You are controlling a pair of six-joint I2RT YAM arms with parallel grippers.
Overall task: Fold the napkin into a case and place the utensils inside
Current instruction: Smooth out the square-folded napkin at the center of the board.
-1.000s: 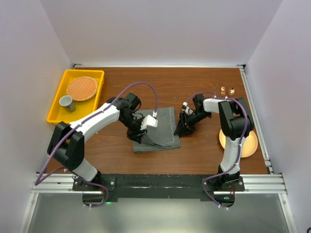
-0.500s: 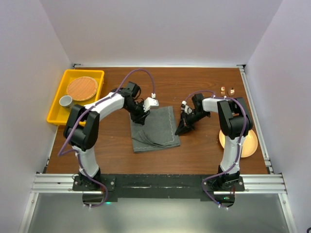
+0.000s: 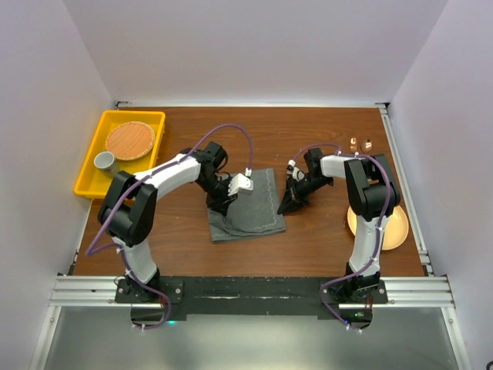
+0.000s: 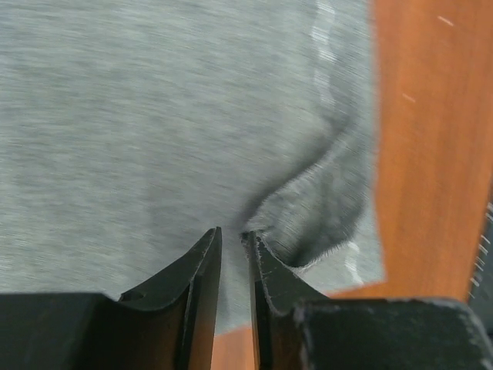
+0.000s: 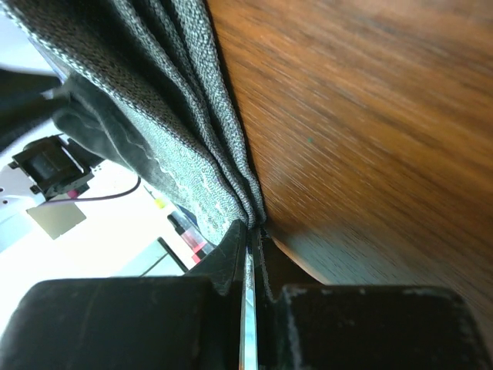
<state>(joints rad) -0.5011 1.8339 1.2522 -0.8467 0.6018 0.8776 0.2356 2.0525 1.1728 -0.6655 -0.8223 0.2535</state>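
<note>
The dark grey napkin [image 3: 250, 204] lies partly folded on the middle of the table, layers bunched along its right edge. My right gripper [image 3: 286, 205] sits low at that edge, shut on the napkin [image 5: 177, 131] where its gathered layers run into the fingertips [image 5: 240, 231]. My left gripper [image 3: 224, 199] hovers over the napkin's left part. In the left wrist view its jaws [image 4: 231, 233] stand a narrow gap apart with nothing between them, and a raised wrinkle of napkin [image 4: 154, 116] touches the right fingertip. Two copper utensils [image 3: 360, 143] lie at the back right.
A yellow tray [image 3: 88, 173] at the back left holds a round woven mat [image 3: 130, 139] and a small grey cup [image 3: 105, 161]. A yellow-orange plate [image 3: 397, 230] lies at the right, under my right arm. Bare wood table [image 4: 431, 154] flanks the napkin.
My left gripper went from the napkin's near-left part to its back edge, then came partway back, jaws narrowing. The right gripper stayed at the right edge.
</note>
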